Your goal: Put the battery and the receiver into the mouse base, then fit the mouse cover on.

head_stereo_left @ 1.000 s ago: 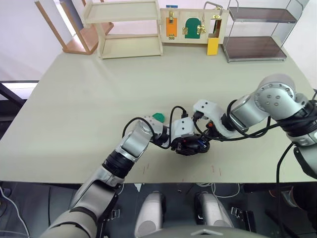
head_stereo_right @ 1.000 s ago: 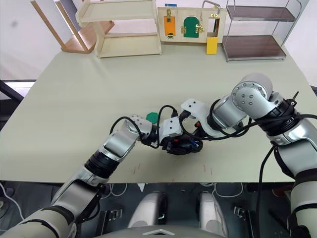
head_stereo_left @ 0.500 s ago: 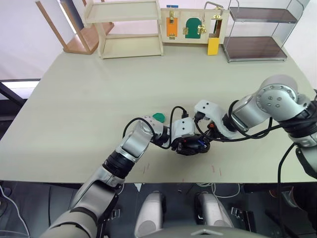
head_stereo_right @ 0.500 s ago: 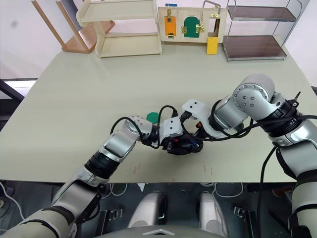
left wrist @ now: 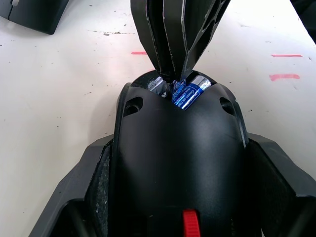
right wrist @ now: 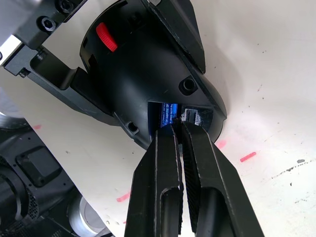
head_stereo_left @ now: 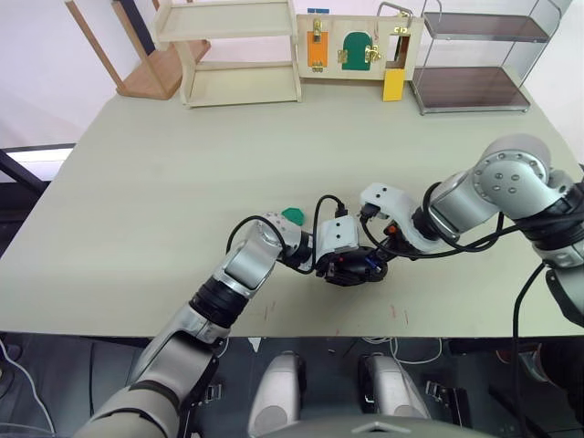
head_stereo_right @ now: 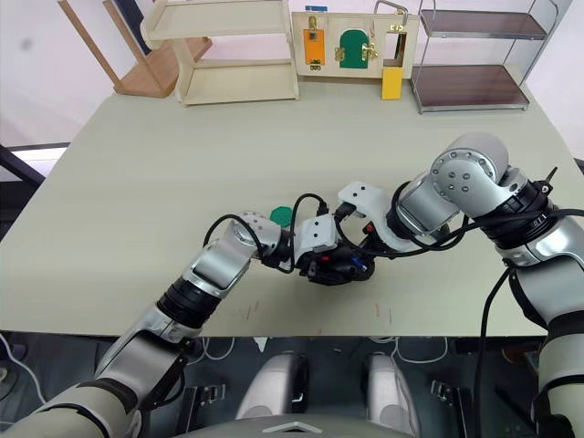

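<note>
My left gripper (head_stereo_left: 349, 266) is shut on the mouse base (left wrist: 177, 148), a black oval body with a red wheel (right wrist: 106, 37), holding it low over the table near the front edge. Its fingers (left wrist: 91, 182) clamp both sides. The blue battery (left wrist: 186, 93) lies in the bay at the base's open end. My right gripper (right wrist: 177, 128) is shut, and its tips press into that bay beside the battery (right wrist: 162, 114). The receiver is hidden. A black piece (left wrist: 29, 17) on the table beyond may be the mouse cover.
A green flat disc (head_stereo_left: 292, 215) lies just behind my left wrist. At the far edge of the table (head_stereo_left: 164, 201) stand wooden shelves (head_stereo_left: 237, 50), a latch board (head_stereo_left: 356, 46) and a wire rack (head_stereo_left: 470, 55). Red marks (left wrist: 284, 76) dot the tabletop.
The right arm's upper part has shifted slightly to the right. Both grippers and the mouse base stay where they were.
</note>
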